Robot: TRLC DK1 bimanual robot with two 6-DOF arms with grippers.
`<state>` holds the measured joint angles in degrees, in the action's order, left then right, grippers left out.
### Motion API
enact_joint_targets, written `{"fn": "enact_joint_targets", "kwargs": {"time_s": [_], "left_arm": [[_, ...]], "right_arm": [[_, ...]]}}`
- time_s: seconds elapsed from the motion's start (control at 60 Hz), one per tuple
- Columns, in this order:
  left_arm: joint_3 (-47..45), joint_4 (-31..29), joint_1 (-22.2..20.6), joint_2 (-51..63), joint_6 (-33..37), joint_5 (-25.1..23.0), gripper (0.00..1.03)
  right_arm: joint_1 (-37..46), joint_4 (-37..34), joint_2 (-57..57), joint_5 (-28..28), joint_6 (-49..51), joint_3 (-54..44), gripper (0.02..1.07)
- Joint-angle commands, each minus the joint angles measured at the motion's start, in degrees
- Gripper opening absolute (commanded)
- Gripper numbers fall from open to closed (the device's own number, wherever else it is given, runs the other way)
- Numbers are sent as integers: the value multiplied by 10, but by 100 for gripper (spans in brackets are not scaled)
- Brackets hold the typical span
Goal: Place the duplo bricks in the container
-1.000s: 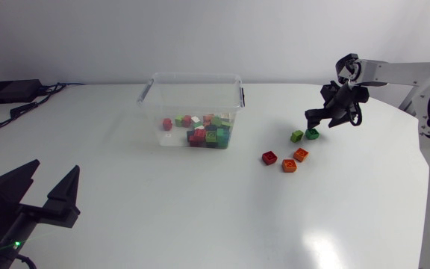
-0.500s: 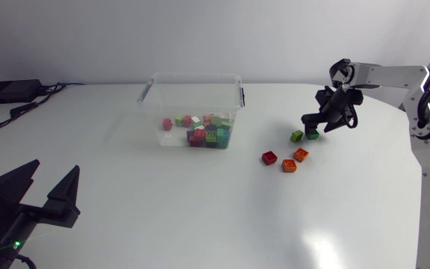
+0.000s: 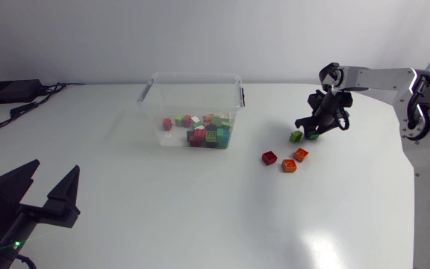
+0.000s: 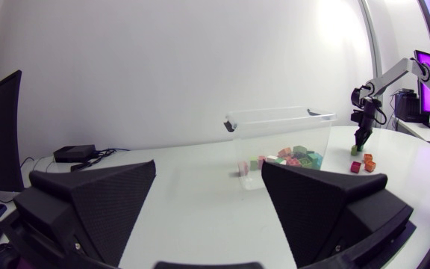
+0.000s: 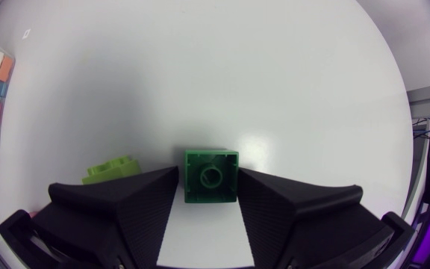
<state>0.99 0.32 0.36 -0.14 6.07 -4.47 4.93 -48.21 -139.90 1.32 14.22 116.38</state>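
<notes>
Currently five loose bricks on the table [image 3: 200, 217]: dark green brick [image 5: 211, 175] sits clamped between right gripper's [image 3: 309, 128] fingers; light green brick [image 3: 296, 136], red brick [image 3: 269, 158] and two orange bricks [image 3: 301, 155] [image 3: 289, 166] nearby. Container [image 3: 192, 75] holds one pile. Left gripper [image 4: 207, 168] parked, fingers spread wide.

1. We could read no text, number, label or sign on the container [image 3: 196, 75].
2. The duplo bricks [image 3: 204, 133] inside the container showed no print that we could make out, and neither did the loose bricks [image 3: 269, 158] near the container.
</notes>
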Motion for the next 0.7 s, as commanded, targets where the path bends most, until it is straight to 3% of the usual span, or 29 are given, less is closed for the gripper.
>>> {"fn": "enact_joint_targets", "kwargs": {"time_s": [0.0, 0.317, 0.5, 0.683], "left_arm": [[-11, 7, 5, -5, 5, -5, 99], [-11, 7, 5, -5, 5, -5, 99], [-11, 7, 5, -5, 6, -5, 99], [-11, 7, 5, -5, 5, -5, 99]], "right_arm": [[-1, -4, -16, 4, 5, 10, 44], [-3, 46, 44, 2, 13, -66, 35], [-34, 77, 189, 1, 15, -171, 35], [-122, 72, 333, -16, -4, -225, 35]]}}
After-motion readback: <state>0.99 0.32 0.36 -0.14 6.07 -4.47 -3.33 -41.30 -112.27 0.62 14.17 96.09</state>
